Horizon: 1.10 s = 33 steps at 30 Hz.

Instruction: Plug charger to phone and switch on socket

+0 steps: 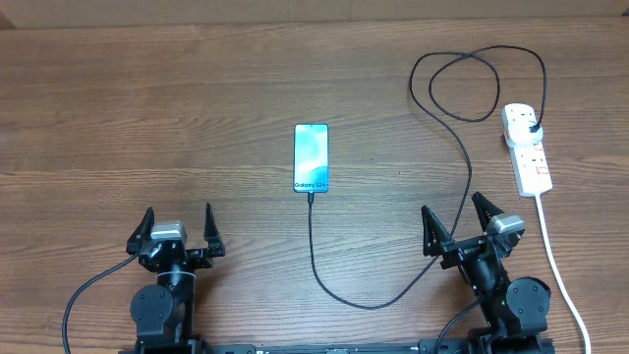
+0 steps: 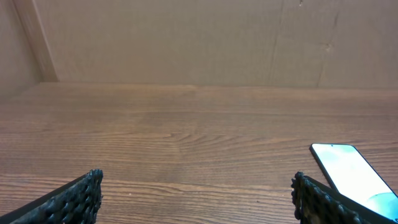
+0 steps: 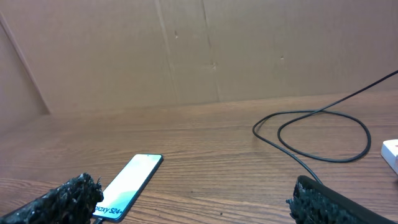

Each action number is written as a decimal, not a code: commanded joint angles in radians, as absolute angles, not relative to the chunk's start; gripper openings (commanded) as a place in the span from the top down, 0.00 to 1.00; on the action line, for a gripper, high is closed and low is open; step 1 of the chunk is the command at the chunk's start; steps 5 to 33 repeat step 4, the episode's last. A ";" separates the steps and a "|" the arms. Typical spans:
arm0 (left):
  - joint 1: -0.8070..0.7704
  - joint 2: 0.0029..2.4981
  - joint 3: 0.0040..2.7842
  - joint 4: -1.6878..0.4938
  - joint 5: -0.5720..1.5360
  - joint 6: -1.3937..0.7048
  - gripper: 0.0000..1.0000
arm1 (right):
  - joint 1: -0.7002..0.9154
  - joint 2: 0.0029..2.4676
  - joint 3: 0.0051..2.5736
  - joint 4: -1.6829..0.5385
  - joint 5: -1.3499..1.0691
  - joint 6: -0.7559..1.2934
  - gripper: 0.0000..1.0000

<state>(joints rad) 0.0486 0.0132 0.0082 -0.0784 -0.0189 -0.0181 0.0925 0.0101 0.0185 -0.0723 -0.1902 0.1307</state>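
The phone (image 1: 311,157) lies flat at the table's middle, light-blue screen lit, "Galaxy S24+" at its near edge. The charger's thin black cable (image 1: 339,290) has its tip in the phone's near end, curves right, loops at the back and ends in a black plug (image 1: 532,129) seated in the white socket strip (image 1: 526,147) at the right. My left gripper (image 1: 177,228) is open and empty, near-left of the phone. My right gripper (image 1: 462,224) is open and empty, near the cable. The phone also shows in the left wrist view (image 2: 351,174) and the right wrist view (image 3: 129,185).
The socket's thick white cord (image 1: 562,275) runs toward the near right edge past my right arm. The cable's loop (image 3: 323,134) lies on the wood ahead of my right gripper. A brown cardboard wall (image 2: 186,37) stands behind the table.
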 commanded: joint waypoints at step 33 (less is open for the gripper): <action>0.059 0.004 0.005 -0.078 -0.007 0.004 0.00 | 0.096 0.003 0.008 -0.069 -0.176 0.133 0.00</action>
